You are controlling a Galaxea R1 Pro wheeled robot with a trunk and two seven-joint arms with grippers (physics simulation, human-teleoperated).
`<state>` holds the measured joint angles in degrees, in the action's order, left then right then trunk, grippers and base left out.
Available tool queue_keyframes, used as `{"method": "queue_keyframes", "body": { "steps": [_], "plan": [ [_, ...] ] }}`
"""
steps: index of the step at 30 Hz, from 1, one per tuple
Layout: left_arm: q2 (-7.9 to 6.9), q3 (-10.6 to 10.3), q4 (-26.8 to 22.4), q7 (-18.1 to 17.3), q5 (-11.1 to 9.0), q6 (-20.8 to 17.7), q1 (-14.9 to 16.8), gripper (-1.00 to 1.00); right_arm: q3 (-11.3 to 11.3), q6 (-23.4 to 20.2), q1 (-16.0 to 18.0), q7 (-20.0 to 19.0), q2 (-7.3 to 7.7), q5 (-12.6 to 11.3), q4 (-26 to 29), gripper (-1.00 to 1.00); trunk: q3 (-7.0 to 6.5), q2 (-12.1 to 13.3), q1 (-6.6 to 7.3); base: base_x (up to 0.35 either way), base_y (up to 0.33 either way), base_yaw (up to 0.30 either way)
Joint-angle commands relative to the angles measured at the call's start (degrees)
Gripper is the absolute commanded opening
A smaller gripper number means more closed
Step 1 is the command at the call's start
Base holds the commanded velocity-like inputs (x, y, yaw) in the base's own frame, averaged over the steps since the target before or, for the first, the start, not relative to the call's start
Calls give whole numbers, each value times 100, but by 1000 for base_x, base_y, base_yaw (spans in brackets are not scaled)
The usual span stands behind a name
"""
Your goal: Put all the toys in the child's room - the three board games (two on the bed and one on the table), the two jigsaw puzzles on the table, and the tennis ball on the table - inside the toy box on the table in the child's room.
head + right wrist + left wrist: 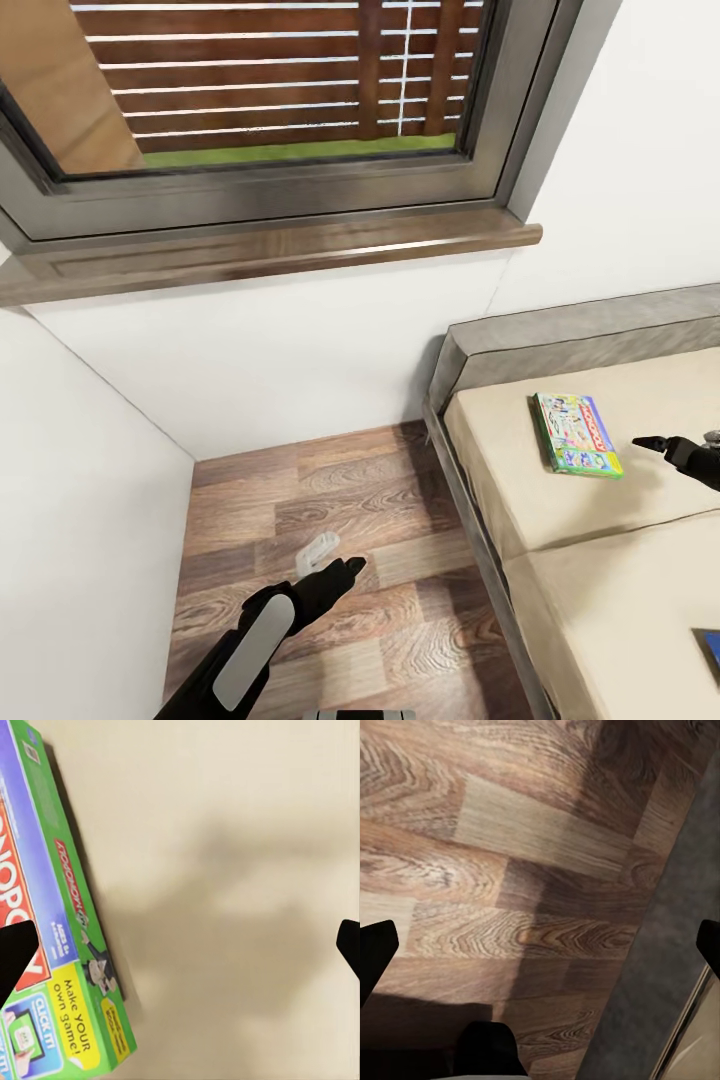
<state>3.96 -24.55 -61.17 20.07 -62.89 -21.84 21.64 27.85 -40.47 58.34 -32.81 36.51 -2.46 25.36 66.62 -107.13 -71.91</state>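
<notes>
The Monopoly board game point(577, 434) lies flat on the bed point(560, 520). The right hand point(645, 442) hovers just beside it, released and empty. It should shift over the box to straddle an edge before closing.

Glossy black left arm point(250, 640) with a pale grey panel, black tapered pincer point(345, 570).

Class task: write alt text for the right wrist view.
A green Monopoly board game lies flat on the beige bed. The right claw is open above the bed beside the box, its dark fingertips at opposite picture edges.
</notes>
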Motion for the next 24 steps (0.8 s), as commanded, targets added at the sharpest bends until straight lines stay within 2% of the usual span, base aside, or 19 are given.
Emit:
{"method": "queue_keyframes", "body": {
  "steps": [1,24],
  "plan": [
    [-1,-5,-9,50,-56,-4,2,100,25,-47,4,0,-2,-24,3,100,4,-2,0,0,0,-11],
    [7,-15,-9,50,-56,-4,4,100,-20,-46,59,-87,-95,-15,49,100,3,-2,0,0,0,-3]
  ]
}}
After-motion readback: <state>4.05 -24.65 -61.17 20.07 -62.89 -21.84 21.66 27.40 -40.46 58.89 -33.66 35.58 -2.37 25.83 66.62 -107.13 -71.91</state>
